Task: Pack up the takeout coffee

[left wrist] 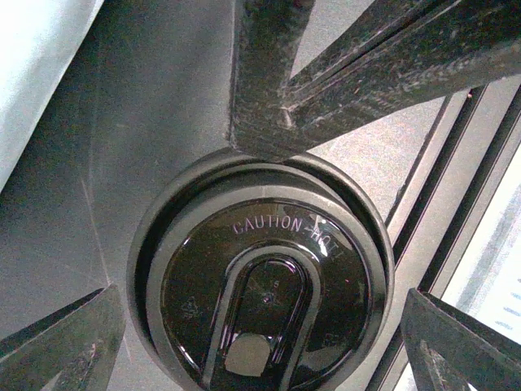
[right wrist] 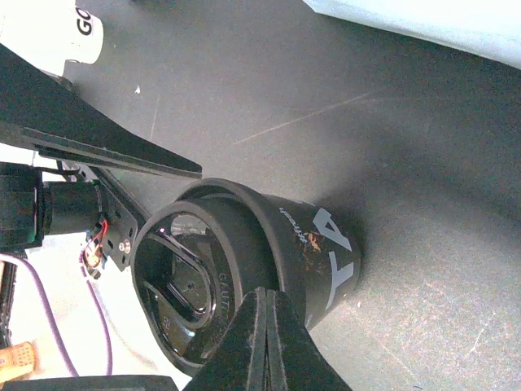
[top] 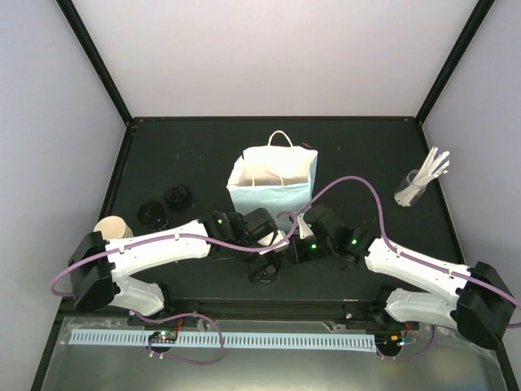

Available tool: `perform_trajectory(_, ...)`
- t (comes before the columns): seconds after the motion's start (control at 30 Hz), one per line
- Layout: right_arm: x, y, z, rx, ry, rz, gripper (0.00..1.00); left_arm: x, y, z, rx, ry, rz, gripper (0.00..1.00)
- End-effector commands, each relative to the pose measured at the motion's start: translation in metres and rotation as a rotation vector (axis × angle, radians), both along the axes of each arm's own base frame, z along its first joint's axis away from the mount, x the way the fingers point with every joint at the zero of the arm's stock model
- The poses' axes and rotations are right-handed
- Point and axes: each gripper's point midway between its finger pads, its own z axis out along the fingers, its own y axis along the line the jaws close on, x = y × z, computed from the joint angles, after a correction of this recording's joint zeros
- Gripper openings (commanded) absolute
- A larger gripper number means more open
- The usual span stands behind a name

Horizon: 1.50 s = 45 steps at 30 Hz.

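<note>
I work on a matte black tabletop [top: 203,155], scuffed with pale scratches and boxed in by plain, pale lilac-white wall panels [top: 277,49] that meet at slim black corner posts [top: 96,61]. Along my near edge runs a brushed silver metal ledge [top: 269,371] carrying a long white slotted strip [top: 269,340]. The light is soft and even, casting only faint shadows.
</note>
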Motion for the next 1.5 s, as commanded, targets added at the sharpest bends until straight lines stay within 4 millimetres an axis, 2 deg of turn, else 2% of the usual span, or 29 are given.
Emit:
perform_trajectory(0.0,0.007,0.000,0.001,0.014,-0.006,-0.027,0.01,-0.001,-0.014,0.013,-0.050,0.007,-0.055,0.95)
perform_trajectory(0.13,0.006,0.001,0.001,0.017,-0.003,-0.024,0.01,-0.001,-0.013,0.008,-0.031,0.012,-0.062,0.96)
perform_trajectory(0.23,0.006,0.000,0.000,0.016,-0.003,-0.025,0.01,-0.004,-0.016,0.008,-0.036,0.031,-0.074,0.90)
perform_trajectory(0.57,0.003,0.005,-0.003,0.036,0.022,-0.009,0.01,-0.005,-0.011,0.005,-0.008,0.028,-0.077,0.83)
perform_trajectory(0.8,-0.003,0.006,-0.004,0.070,0.051,-0.003,0.01,-0.008,-0.013,0.009,-0.007,0.014,-0.081,0.82)
perform_trajectory(0.93,-0.007,0.006,-0.005,0.090,0.067,0.001,0.01,-0.011,-0.015,0.011,-0.001,0.000,-0.087,0.83)
perform_trajectory(1.07,-0.010,0.004,-0.008,0.095,0.074,0.001,0.01,-0.011,-0.018,0.013,-0.001,-0.014,-0.080,0.88)
perform_trajectory(1.2,-0.013,0.001,-0.013,0.090,0.083,0.000,0.01,-0.008,-0.021,0.022,-0.028,-0.031,-0.064,0.99)
perform_trajectory(1.47,-0.015,-0.002,-0.015,0.085,0.081,0.005,0.01,-0.001,-0.019,0.044,-0.065,-0.089,-0.038,0.99)
